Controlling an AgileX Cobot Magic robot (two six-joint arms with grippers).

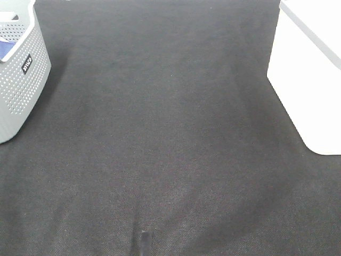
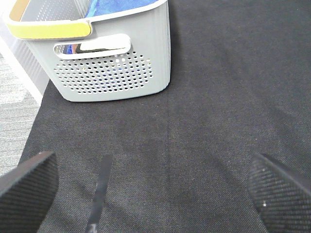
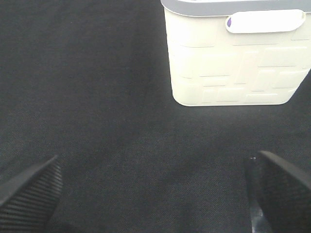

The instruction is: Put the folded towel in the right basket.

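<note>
Both grippers wide, towel in the grey basket

Now you can see the towel [image 2: 114, 6], blue, inside the grey basket [image 1: 21, 80] at the bench's far left corner. Your white basket [image 1: 309, 80] stands at the far right edge. Left gripper [image 2: 155, 187] and right gripper [image 3: 155, 189] both gape wide, holding nothing.

Even, soft overhead light; the white basket [image 1: 309, 80] glares overexposed at upper right, the dark bench [image 1: 160, 133] looks grainy.
</note>
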